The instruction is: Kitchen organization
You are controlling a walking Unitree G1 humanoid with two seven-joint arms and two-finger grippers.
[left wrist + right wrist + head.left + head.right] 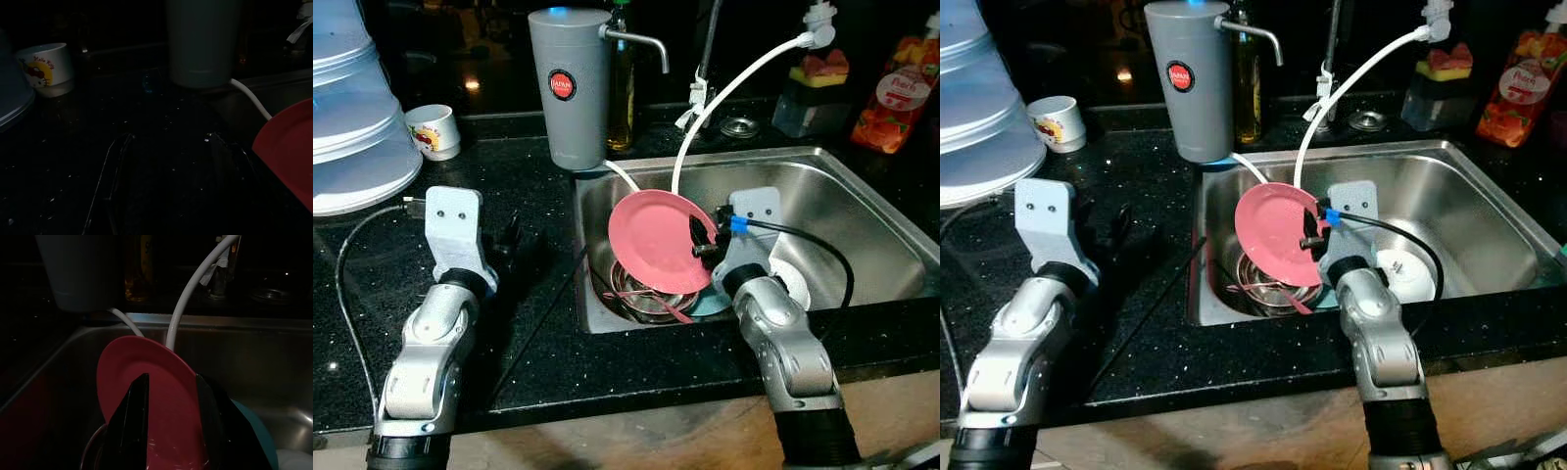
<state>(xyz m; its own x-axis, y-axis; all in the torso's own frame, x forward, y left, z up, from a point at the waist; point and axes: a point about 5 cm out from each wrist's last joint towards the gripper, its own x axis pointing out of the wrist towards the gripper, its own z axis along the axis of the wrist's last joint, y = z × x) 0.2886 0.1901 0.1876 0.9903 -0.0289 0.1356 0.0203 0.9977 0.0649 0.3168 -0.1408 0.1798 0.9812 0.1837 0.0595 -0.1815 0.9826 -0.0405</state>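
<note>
My head cameras look down on counter and sink (862,186); both close, dark wrist cameras face forward, sharing the pink plate (146,391).

Steel bowl (646,299) half hidden under pink plate (661,240) — contents unclear.

Right gripper (168,396): two long black fingers clamped on an object, silver arm extended forward. Left gripper (507,238): silver arm extended forward.

My right end effector (703,238) holds a round pink plate (656,240) above a steel bowl (651,299) in the stainless sink (862,196); the grey cylindrical water dispenser (570,88) stands behind, on the black desk (538,323).
</note>
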